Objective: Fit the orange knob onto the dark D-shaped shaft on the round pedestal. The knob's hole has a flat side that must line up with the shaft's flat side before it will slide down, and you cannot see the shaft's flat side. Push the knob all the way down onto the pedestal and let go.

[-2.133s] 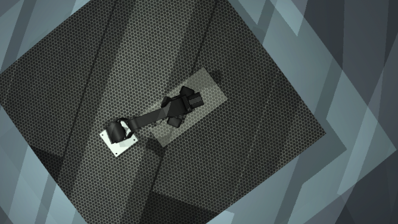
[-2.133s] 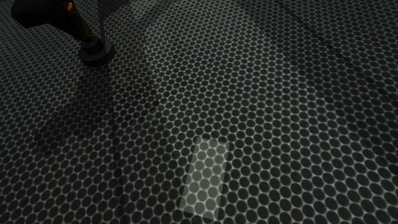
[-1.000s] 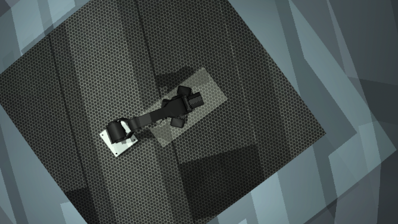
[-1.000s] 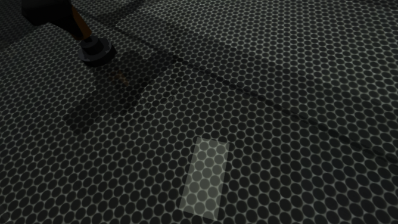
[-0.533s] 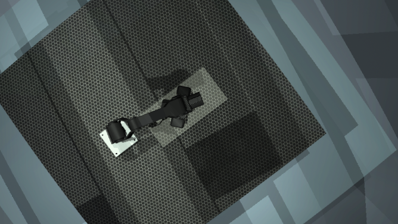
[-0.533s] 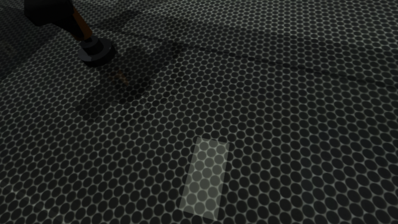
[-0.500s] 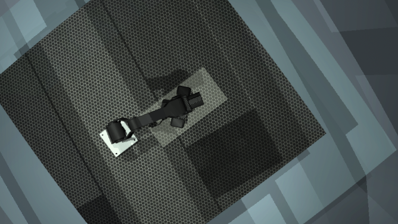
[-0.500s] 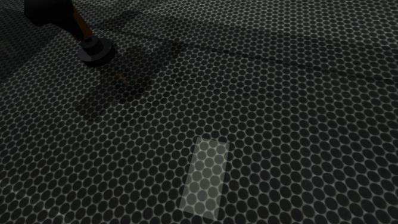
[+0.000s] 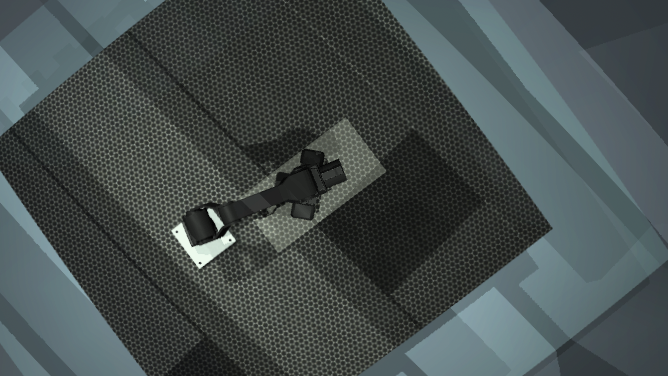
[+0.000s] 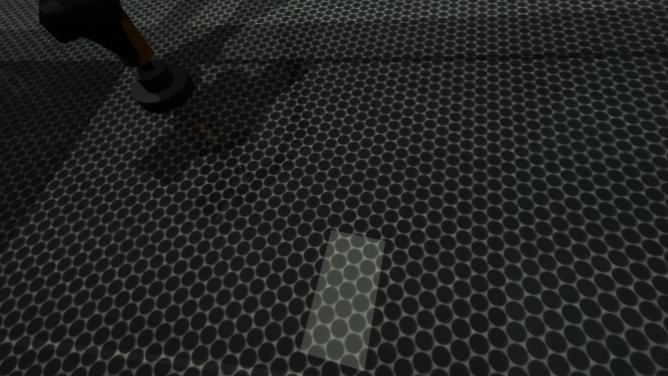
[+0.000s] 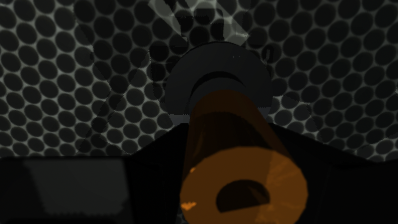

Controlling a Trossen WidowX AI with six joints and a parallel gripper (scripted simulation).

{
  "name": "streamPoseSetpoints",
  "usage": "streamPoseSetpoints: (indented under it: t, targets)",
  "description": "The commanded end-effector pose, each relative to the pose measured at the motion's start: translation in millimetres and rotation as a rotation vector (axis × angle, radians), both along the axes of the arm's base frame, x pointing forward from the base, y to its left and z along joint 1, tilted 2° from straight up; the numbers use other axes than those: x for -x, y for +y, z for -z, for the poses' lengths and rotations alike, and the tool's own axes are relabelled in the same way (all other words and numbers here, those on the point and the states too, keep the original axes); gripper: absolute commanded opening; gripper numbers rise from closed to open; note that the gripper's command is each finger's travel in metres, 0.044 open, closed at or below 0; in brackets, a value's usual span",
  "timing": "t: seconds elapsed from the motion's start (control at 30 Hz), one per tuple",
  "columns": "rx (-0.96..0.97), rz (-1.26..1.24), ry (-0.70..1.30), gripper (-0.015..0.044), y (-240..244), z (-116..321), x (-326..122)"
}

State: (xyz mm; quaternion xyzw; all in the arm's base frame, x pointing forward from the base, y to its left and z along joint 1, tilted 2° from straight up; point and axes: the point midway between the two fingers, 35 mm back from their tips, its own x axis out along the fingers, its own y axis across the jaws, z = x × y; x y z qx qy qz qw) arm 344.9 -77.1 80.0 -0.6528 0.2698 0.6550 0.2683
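Observation:
The orange knob [image 10: 139,44] [image 11: 287,185] is a long cylinder held roughly upright above the round pedestal [image 10: 149,98] [image 11: 182,75]. Its D-shaped hole shows in its top face in the wrist view, with the flat side toward the bottom of the picture. My gripper [image 10: 133,54] [image 11: 230,125] is shut on the knob, one dark finger at each side. In the exterior view, a short piece of the dark shaft [image 10: 147,66] shows between the knob's lower end and the pedestal's raised collar. The shaft's top and flat side are hidden. Whether the shaft has entered the hole cannot be told.
A pale rectangular patch [image 9: 357,150] [image 10: 345,300] lies on the dark honeycomb-patterned surface [image 9: 240,90]. The arm's white base plate [image 9: 212,252] is at the lower left in the top view. The arm hides the pedestal there. Shadows cross the surface.

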Motion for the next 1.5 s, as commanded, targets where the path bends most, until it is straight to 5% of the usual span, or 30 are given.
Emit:
streamPoseSetpoints:
  t: [0.0, 1.13, 1.47]
  targets:
    - [0.005, -0.077, -0.003, 0.0000, -0.7, -2.3, -1.1]
    - [0.004, -0.200, -0.002, 0.0000, -0.7, -2.3, -0.5]
    - [0.004, -0.410, -0.002, 0.0000, 0.0, 0.5, -0.4]
